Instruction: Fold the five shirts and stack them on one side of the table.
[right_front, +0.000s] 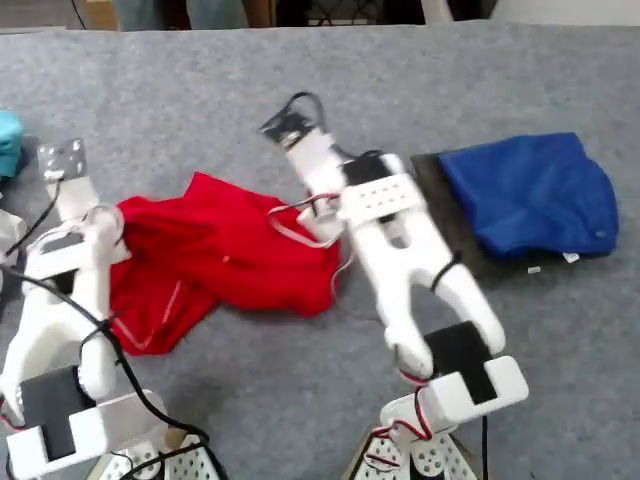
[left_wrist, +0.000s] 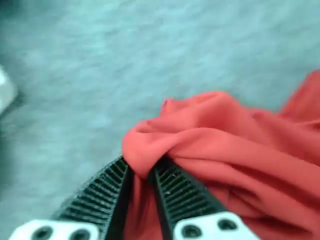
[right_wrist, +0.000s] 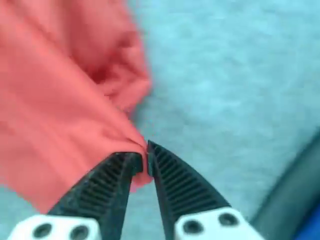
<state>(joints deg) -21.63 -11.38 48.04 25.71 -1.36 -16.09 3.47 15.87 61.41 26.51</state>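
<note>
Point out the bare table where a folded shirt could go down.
Free: the far strip of table behind the red shirt and the blue shirt; the near right corner in front of the blue shirt; the near patch in front of the red shirt. Crowded: the middle-left, where left gripper and right gripper pinch the red shirt.

crumpled shirt (right_front: 220, 260) on tabletop (right_front: 300, 90), left of centre; folded shirt (right_front: 530, 195) at its 3 o'clock, well apart.

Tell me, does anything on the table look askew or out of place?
The red shirt lies crumpled in a heap, bunched where the left tool and right tool pinch it. The blue shirt sits folded off to one side; nothing else stands out.
</note>
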